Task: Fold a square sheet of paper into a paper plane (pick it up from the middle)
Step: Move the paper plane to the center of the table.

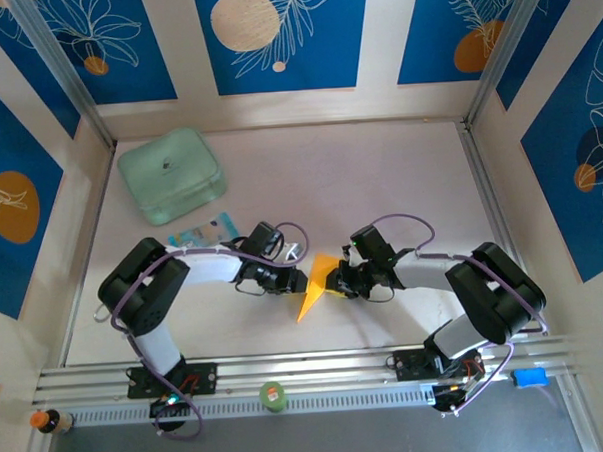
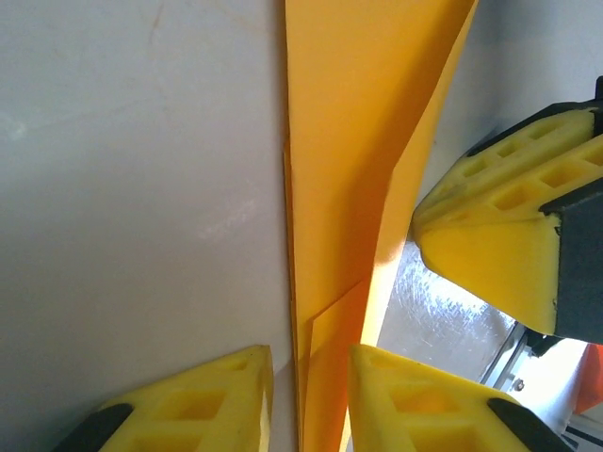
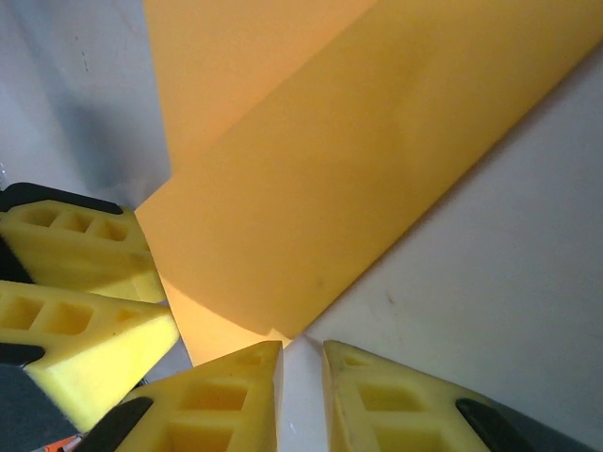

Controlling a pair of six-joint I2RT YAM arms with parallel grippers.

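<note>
You have the folded orange paper (image 1: 315, 284) lying on the table (image 1: 380, 183), well in front of the green box (image 1: 171, 175), with both grippers meeting over it. Your left gripper (image 2: 306, 400) has its jaws narrowed on the paper's folded edge, not yet gripping it. Your right gripper (image 3: 303, 395) shows a slim gap at the paper's corner; you cannot tell whether it grips.

The paper plane (image 1: 315, 285) lies on the table (image 1: 380, 183) between the left tool (image 1: 292, 281) and right tool (image 1: 341, 282).
</note>
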